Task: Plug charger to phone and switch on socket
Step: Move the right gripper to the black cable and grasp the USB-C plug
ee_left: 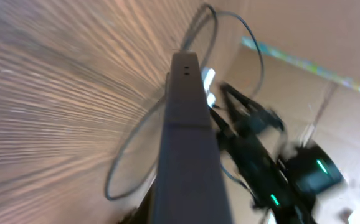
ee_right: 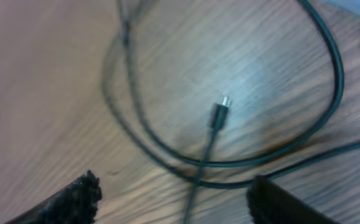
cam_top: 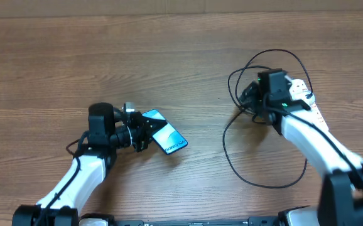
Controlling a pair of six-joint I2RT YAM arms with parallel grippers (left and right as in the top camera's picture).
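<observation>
Nearest, on the right half of the wooden worktop (cam_top: 43, 63), lies a slack loop of the charger (ee_right: 340, 74). A little farther and to the left, the left claw (cam_top: 145, 133) pinches the phone (cam_top: 167, 136) by its left end. The screen is lit and the body slants toward the near right; the left wrist view shows it edge-on. Farther off on the right, the right claw (ee_right: 180, 199) hangs spread wide over the cable, holding nothing. The connector tip (ee_right: 220, 112) lies flat on the wood just beyond its fingers. The white socket (cam_top: 304, 93) sits right of this claw, partly hidden under that arm, and more cable loops past it on the far side.
</observation>
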